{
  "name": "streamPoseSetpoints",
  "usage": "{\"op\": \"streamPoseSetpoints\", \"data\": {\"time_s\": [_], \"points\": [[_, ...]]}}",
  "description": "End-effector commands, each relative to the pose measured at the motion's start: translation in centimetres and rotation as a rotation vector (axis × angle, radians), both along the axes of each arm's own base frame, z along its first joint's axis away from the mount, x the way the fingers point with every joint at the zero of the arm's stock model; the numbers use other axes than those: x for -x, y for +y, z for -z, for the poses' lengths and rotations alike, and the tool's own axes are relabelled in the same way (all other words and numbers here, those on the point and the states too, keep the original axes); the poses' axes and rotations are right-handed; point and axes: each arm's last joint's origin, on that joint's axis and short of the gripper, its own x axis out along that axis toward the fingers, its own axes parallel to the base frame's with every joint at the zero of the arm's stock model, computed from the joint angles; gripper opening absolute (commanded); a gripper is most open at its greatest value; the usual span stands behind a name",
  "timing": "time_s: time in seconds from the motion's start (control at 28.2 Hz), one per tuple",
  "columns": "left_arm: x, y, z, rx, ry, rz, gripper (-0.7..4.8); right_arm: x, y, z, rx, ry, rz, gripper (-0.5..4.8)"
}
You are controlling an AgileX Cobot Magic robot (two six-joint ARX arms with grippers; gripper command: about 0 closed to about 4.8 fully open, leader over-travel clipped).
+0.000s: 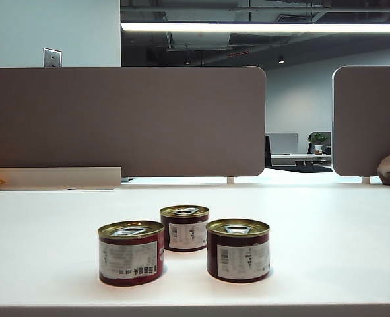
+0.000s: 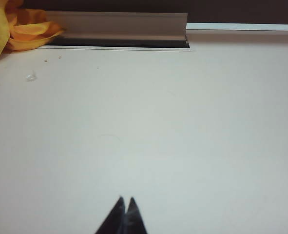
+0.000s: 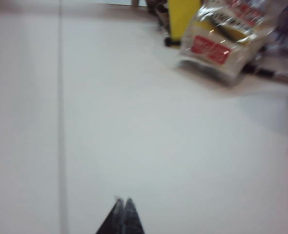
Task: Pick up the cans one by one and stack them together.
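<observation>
- Three cans: left can [image 1: 130,253], rear can [image 1: 184,228], right can [image 1: 238,250], upright, separate, clustered mid-table [image 1: 340,224]; none stacked.
- Left gripper [image 2: 124,201], right gripper [image 3: 123,200]: tips pressed together, empty, over bare table, no can in either wrist view.
- Step: first pick pending; the next move calls for opening and reaching one can.
</observation>
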Motion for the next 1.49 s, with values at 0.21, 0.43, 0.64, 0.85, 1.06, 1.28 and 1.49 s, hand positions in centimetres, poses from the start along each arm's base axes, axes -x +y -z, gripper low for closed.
{"op": "streamPoseSetpoints", "data": {"time_s": [0.21,0.43,0.64,0.85,1.06,1.28,1.49], "points": [[0.1,-0.4,-0.7,0.235,-0.025,0.087,-0.05,-0.3,0.8,-0.9,-0.605,-0.153,-0.154,-0.05],[0.2,-0.8,-0.8,0.421,0.008,0.221,-0.05,-0.2,1.7,-1.3,-0.696,-0.1,-0.44,-0.05],[0.9,-1.2,-4.6,0.545,-0.085,0.371,-0.06,0.4,2.3,-3.8,-0.736,-0.165,-0.72,0.04],[4.0,-1.4,-11.8,0.25,-0.246,0.41,-0.06,1.9,2.2,-8.0,-0.541,-0.231,-0.765,0.04],[3.3,-1.4,-12.7,0.13,0.055,0.428,-0.06,2.1,2.4,-9.4,-0.399,-0.039,-0.834,0.14],[0.0,-1.6,-11.6,0.187,0.284,0.575,-0.06,0.1,3.0,-10.7,-0.445,0.171,-0.871,0.5],[-1.8,-1.8,-10.4,0.268,0.434,0.646,-0.05,-2.8,5.6,-12.3,-0.44,0.363,-1.016,0.63]]}}
